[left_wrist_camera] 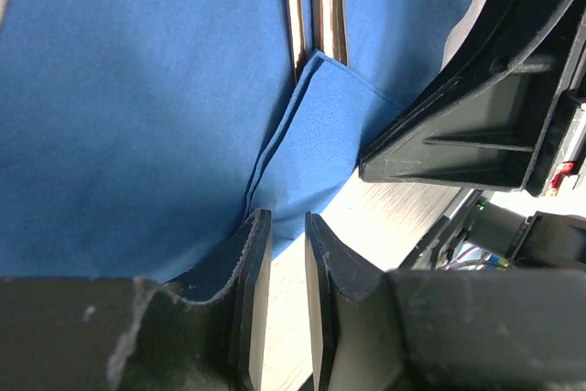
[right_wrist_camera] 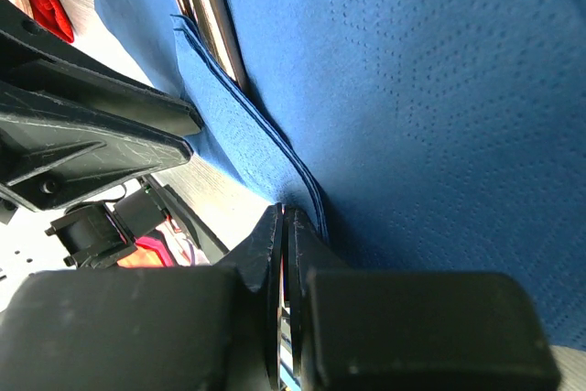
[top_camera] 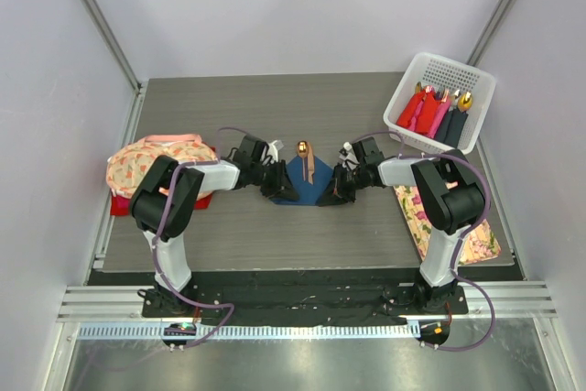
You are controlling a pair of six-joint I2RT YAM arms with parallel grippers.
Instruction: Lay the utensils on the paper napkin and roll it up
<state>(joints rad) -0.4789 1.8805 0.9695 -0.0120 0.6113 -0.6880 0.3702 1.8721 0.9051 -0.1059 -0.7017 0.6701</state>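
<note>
The dark blue paper napkin lies on the table's middle like a diamond. The copper-brown utensils lie along its middle, the spoon's bowl beyond its far corner. The near corner is folded up over the utensils' lower ends as a flap. My left gripper sits at the napkin's left near edge, jaws slightly apart with its folded edge between their tips. My right gripper is at the right near edge, shut on the flap's edge, beside the utensils.
A white basket at the back right holds red, pink and dark rolls with gold tips. A heap of floral cloths lies at the left on something red. Another floral cloth lies at the right front.
</note>
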